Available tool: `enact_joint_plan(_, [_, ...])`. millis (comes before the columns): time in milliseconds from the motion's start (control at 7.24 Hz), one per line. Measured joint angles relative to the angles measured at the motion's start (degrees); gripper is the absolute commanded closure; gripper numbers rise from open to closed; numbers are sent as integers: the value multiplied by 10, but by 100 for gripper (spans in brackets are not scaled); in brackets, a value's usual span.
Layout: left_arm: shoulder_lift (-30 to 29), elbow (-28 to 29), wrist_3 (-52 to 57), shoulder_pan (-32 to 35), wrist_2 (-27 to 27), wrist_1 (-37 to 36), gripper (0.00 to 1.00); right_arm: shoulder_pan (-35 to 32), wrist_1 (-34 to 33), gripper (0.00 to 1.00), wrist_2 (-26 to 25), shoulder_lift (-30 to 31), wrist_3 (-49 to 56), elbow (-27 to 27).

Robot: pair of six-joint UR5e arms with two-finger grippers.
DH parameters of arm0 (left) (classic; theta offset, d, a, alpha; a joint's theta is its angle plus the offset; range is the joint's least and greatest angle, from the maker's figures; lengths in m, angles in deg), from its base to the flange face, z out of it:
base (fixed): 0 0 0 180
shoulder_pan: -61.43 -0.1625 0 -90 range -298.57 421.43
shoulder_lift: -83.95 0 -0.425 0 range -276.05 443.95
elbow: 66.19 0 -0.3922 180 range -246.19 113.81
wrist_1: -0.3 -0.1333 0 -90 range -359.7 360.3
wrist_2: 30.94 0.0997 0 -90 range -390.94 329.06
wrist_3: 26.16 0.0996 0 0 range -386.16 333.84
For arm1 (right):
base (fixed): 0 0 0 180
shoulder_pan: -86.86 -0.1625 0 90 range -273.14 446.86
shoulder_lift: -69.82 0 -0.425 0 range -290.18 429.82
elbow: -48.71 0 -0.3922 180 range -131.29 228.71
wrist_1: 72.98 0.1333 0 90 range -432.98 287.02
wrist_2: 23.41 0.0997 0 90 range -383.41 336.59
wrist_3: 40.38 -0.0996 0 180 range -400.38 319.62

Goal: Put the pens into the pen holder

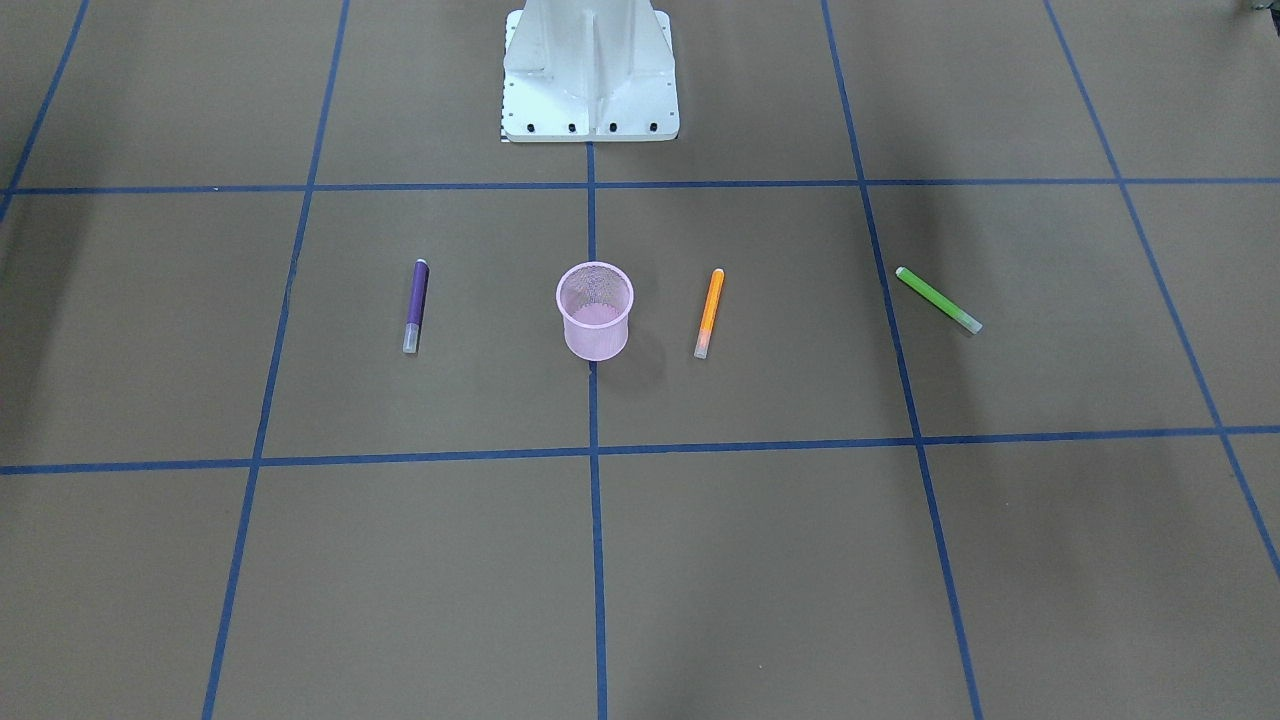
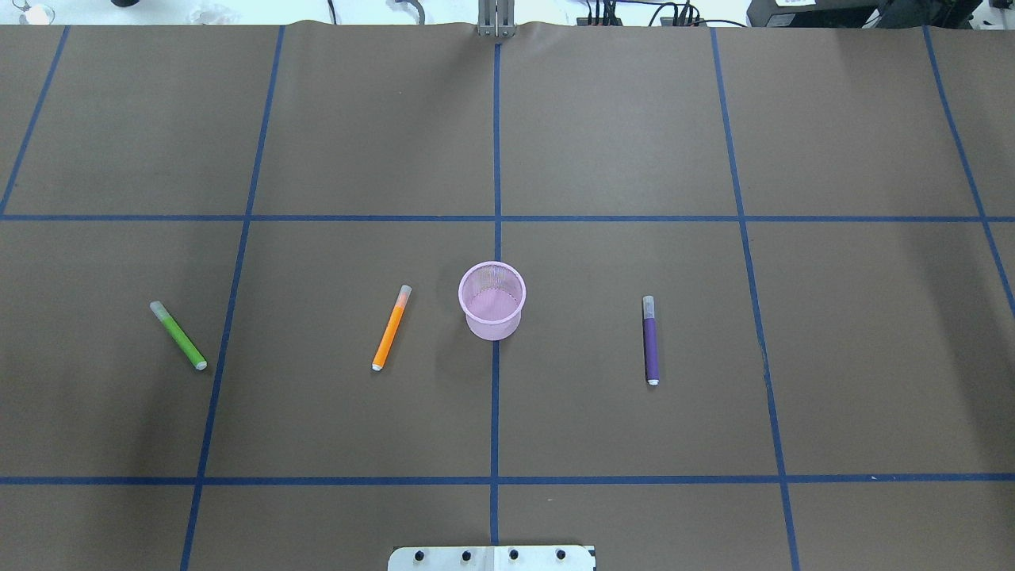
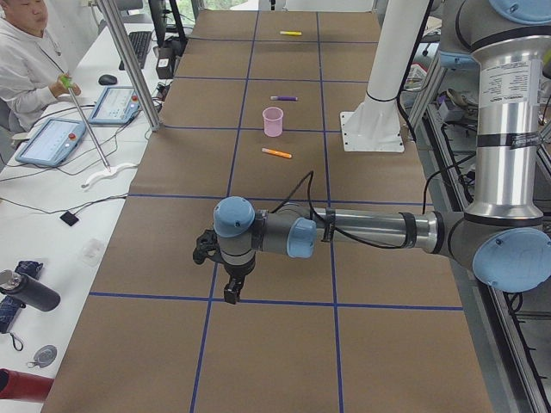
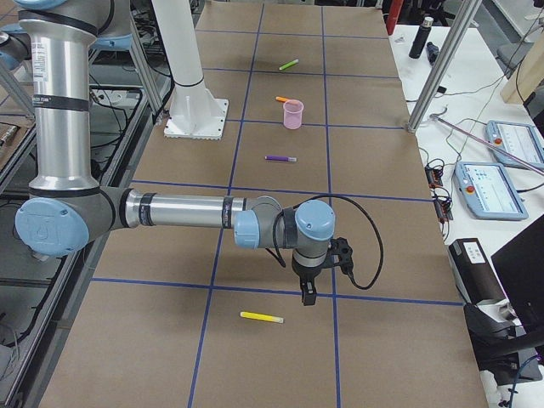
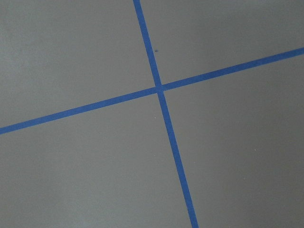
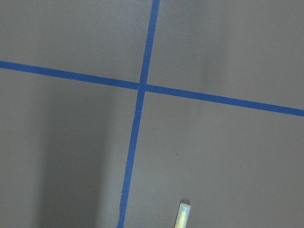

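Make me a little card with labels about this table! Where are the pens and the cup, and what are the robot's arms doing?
cup: pink mesh, upright, mid-table, no pen inside
orange pen: flat, just left of cup
green pen: flat, farther left
purple pen: flat, right of cup
yellow pen: flat, far right end
right end effector: above the table near yellow pen; open or shut unclear
left end effector: above bare table, far left end; open or shut unclear
pens collected: none

The yellow pen (image 6: 182,216) was cut off by the right wrist view's edge at 6 o'clock, and whether the left gripper (image 3: 231,295) or right gripper (image 4: 306,296) stood open could not be told.
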Motion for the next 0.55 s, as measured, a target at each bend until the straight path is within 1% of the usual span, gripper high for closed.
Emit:
enact_joint_plan(276, [2,-3,0,0,-2,1,0,0,0,0,0,1,-1,0])
enact_joint_plan(552, [3,-3,-1,-1,-1,0,0,0,1,0,4,3,0,-12])
